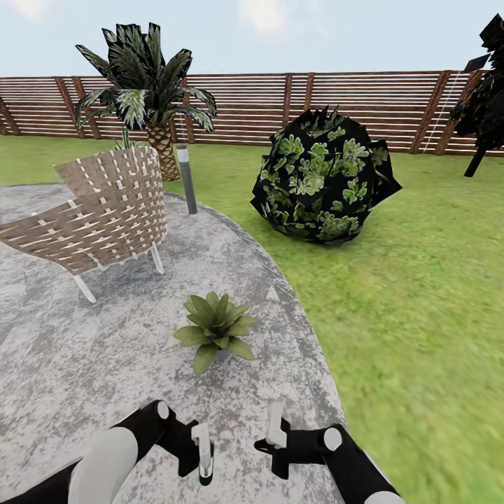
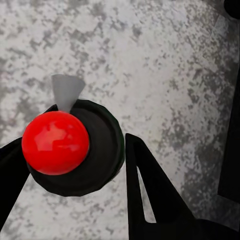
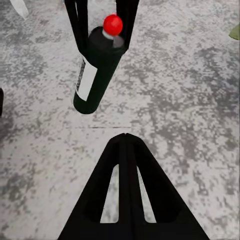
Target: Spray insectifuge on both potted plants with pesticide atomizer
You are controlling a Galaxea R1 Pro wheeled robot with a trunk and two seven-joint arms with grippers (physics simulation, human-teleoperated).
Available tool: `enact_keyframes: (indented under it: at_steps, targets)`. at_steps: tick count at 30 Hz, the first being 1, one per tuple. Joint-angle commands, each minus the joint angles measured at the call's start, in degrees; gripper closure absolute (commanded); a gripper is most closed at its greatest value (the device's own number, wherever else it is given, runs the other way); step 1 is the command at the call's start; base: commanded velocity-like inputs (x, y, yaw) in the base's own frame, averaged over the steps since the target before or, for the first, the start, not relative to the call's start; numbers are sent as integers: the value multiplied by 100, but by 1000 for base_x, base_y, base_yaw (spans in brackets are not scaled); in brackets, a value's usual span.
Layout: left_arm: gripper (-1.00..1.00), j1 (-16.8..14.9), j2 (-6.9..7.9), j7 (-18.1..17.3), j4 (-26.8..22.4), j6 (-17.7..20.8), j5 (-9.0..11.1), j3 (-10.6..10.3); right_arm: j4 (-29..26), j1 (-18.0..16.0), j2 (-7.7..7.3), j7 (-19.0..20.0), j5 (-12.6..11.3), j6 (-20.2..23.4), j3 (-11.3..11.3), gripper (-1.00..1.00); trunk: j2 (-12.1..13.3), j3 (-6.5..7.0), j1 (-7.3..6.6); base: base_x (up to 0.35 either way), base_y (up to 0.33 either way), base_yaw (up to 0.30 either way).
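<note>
Atomizer (image 3: pixel 97 65) clamped in left hand (image 2: pixel 75 160); right hand (image 3: pixel 127 145) closed, empty; potted plant (image 1: pixel 213 329) ahead.

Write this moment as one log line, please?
left end effector: gripping pesticide atomizer | right end effector: shut, empty | potted plant: ahead on patio

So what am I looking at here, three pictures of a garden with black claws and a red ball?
It is a simulated two-armed robot. The big picture comes from its head camera, looking down over a grey paved patio with one small potted plant, a woven chair and a round dark bush. The other two come from cameras near each hand. The left hand grips a dark spray bottle with a red top. The right hand is closed on nothing, its fingers pressed together.
</note>
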Motion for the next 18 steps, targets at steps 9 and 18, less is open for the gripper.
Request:
enact_keyframes:
  at_steps: [9, 18]
  targets:
    - [100, 0, -247, -38, 89, -425, -61, 24, 12, -53, 39, 9, 58, -25, -48, 100, -2, -5, -1, 0, 0, 0]
    - [100, 45, -466, -16, 113, -441, -40, 27, 11, -54, 34, 8, 52, -25, -50, 100, -2, -5, -1, 0, 0, 0]
